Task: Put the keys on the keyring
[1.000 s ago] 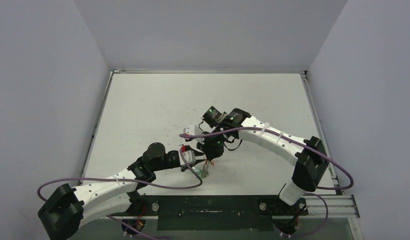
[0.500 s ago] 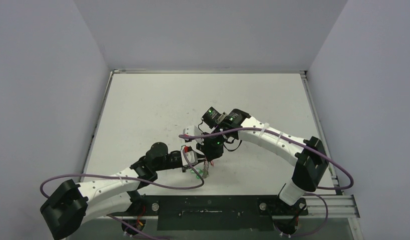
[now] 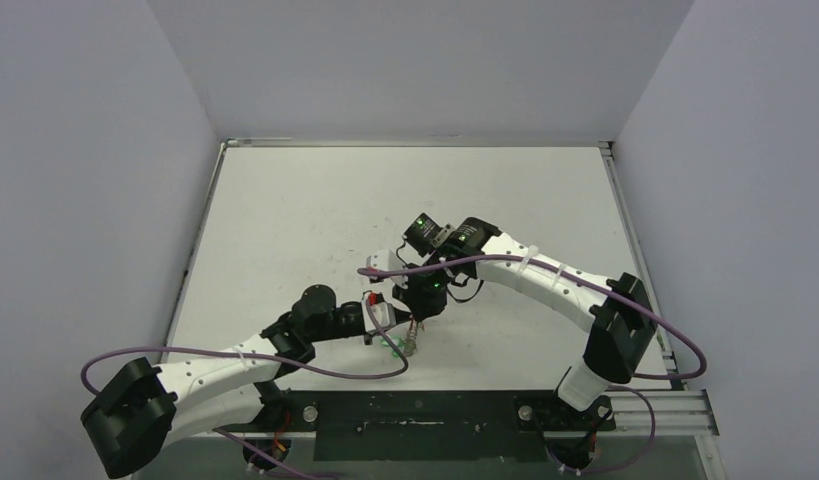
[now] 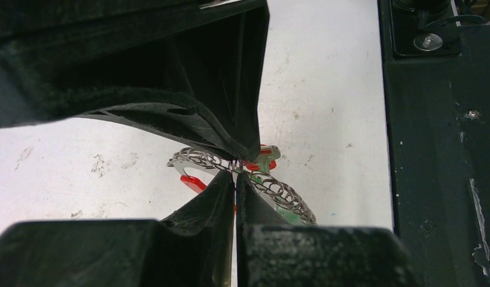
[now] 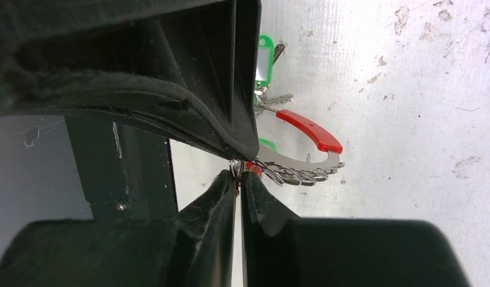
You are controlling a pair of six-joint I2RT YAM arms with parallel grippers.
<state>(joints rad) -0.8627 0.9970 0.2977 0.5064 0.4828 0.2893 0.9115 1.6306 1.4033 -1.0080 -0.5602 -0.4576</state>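
we see both arms bent in toward one spot near the front middle of the white table (image 3: 285, 220), their tips almost meeting over the keyring (image 5: 293, 161). the left gripper (image 4: 235, 173) is clenched. in its wrist view the black fingers come to a point right on the fringe of silvery loops (image 4: 284, 194), which spill out to either side of the pinch, so we read it as grasping the keyring by that fringe. bits of red and green plastic show just behind the pinch, but we cannot tell which tag is which.

the right gripper (image 5: 237, 176) is clenched too, its fingertips pressed on a small silvery ring at the end of the keyring's metal band, where the loops begin. in that view the keyring stretches away to the right of the pinch, its red arc (image 5: 308, 130) above and the loops beneath. whether it touches the table we cannot tell. a green-tagged key (image 5: 264, 60) sits just beyond the arc, its tag partly hidden by the upper finger. a second green tag (image 5: 267, 143) peeks out inside the ring's curve. from above, the cluster is too small to sort out.
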